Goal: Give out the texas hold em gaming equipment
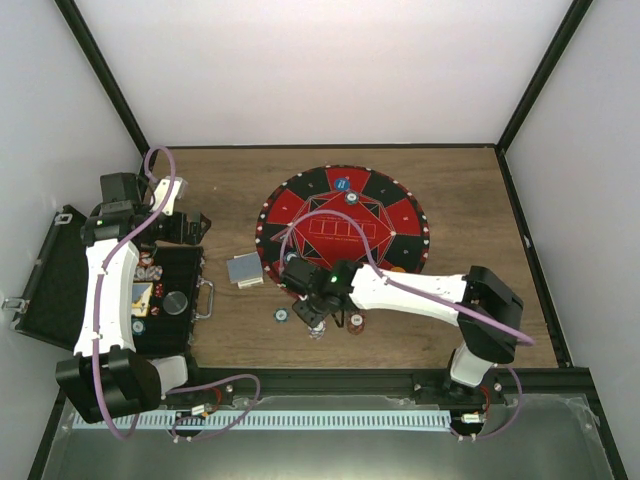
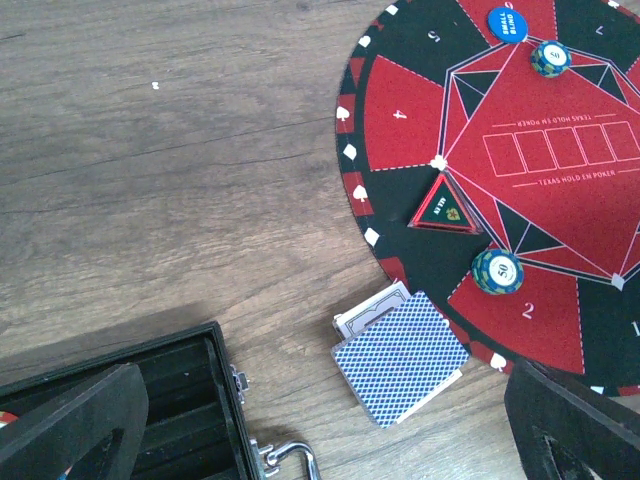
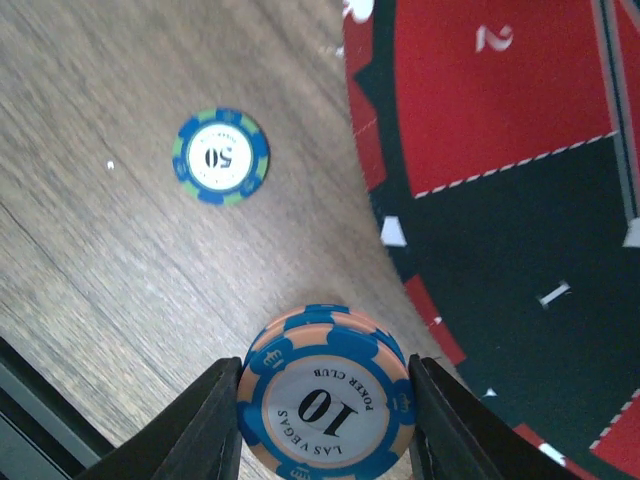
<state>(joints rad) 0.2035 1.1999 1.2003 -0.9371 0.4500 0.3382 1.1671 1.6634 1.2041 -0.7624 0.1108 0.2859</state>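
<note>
Step in hand: chip placement, right arm. Right fingers (image 3: 205, 430) pinch a stack of 10 chips (image 3: 322, 400) by its striped rim, one finger on each side. The stack is at the near-left rim of the mat (image 3: 500, 130), mostly over bare table (image 3: 90, 250). Cannot tell whether it is lifted or resting on the wood. A 50 chip (image 3: 220, 155) lies flat on the table nearby, off the mat. Left fingers (image 2: 80, 420) are spread wide and hold nothing, above the case (image 2: 150, 352). The deck (image 2: 400, 355) lies just beside the mat rim. Mat chips (image 2: 497, 270) and a blue disc (image 2: 507, 22) already sit on numbered wedges. Judgement: these chips are going beside the mat, though several wedges look unserved. Next move calls for setting the stack down on the bare table beside the mat, in line with the 50 chip, then spreading the fingers. Risk: the rim grip is narrow, so the stack may tip.
</note>
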